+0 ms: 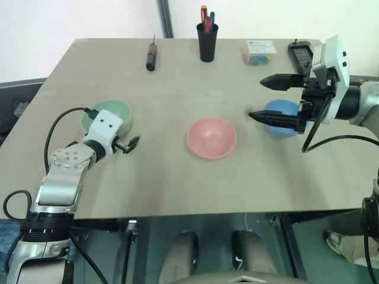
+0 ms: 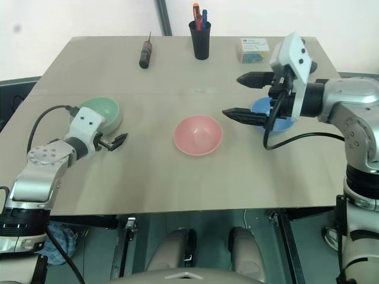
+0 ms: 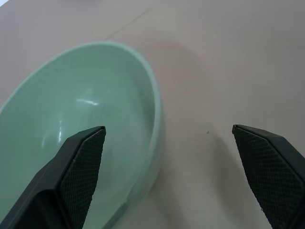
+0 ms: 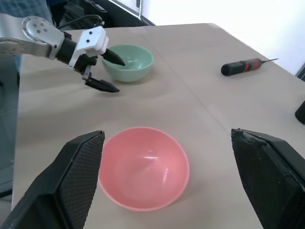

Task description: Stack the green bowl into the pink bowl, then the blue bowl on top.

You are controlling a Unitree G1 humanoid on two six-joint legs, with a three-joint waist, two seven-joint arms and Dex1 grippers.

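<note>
- no stacking done: green bowl [image 1: 112, 112], pink bowl [image 1: 211, 137] and blue bowl [image 1: 283, 113] each sit apart on the table [image 1: 177, 183], all empty.
- my left gripper [image 2: 116, 139] is spread, one finger over the green bowl's rim, not yet clamped.
- my right gripper [image 1: 266, 97] is spread, empty, above the blue bowl.
- remaining: both placements.
</note>
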